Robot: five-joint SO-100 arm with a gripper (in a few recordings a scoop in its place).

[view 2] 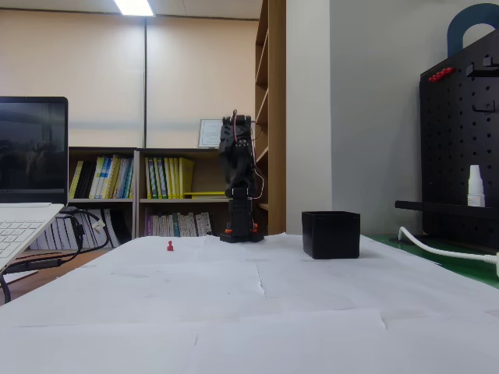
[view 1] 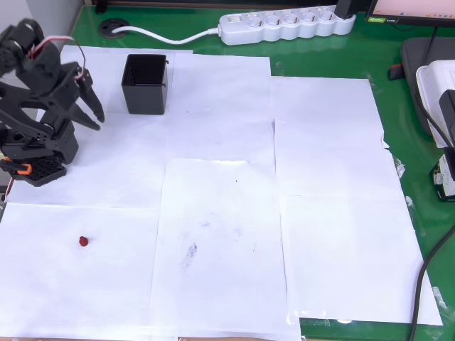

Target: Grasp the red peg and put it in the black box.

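While the red peg (view 1: 83, 241) lies apart, the black box (view 1: 146, 85) holds nothing.

So your overhead cam looks straight down on the white paper sheets (view 1: 220, 213), with the small square glossy black box (view 1: 146, 85) upper left. Your fixed cam sits low at table height, well back from that box (view 2: 331, 234), facing the bookshelves (view 2: 164, 191). Both share the paper and box.
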